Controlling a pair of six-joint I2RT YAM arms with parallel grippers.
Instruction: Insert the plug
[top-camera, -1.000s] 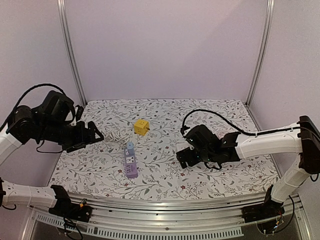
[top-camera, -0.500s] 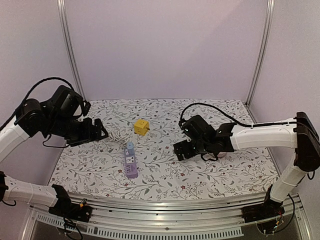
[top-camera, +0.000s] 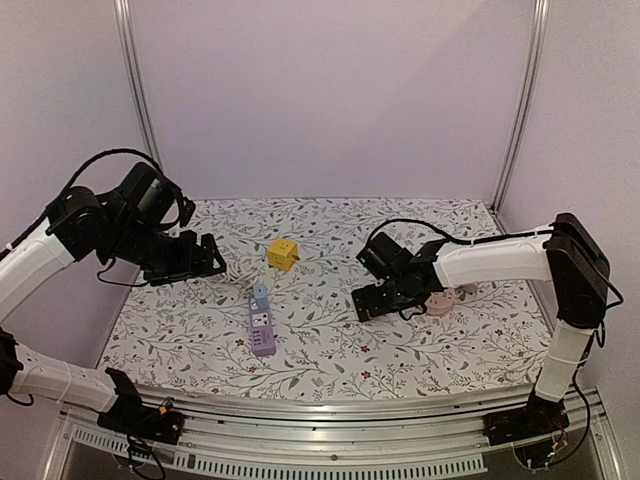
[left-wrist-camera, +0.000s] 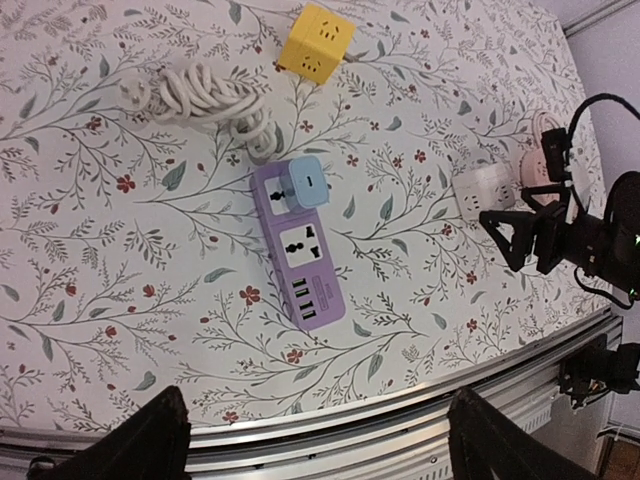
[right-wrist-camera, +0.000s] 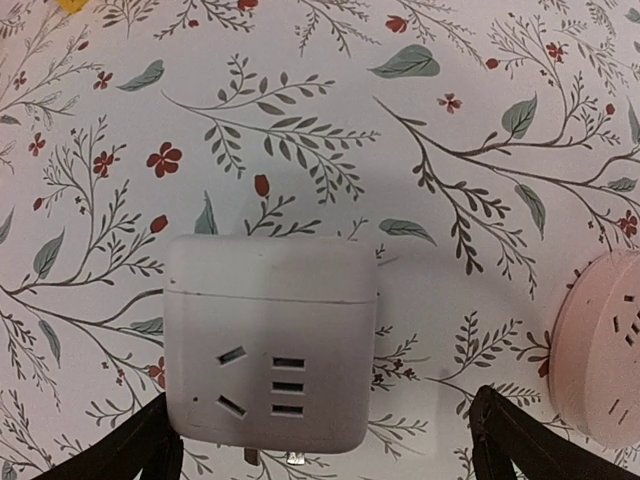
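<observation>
Pale lilac walls (top-camera: 330, 100) and two metal posts (top-camera: 140, 110) enclose a table under a floral cloth (top-camera: 330, 350). On it lie one purple power strip (left-wrist-camera: 300, 255), its length running near to far, with one blue adapter (left-wrist-camera: 308, 182) at its far end. There is also one coiled white cable (left-wrist-camera: 205, 100), one yellow cube (left-wrist-camera: 315, 42), one pink round socket (right-wrist-camera: 600, 350) and one white plug cube (right-wrist-camera: 270, 345). The white plug cube lies on the right side near the pink round socket, socket face up. Its prongs jut along the cloth toward the bottom of the right wrist view. The right gripper (right-wrist-camera: 322, 420) hovers over it, fingers spread wide; the left gripper (left-wrist-camera: 318, 410) hangs agape at the left.
</observation>
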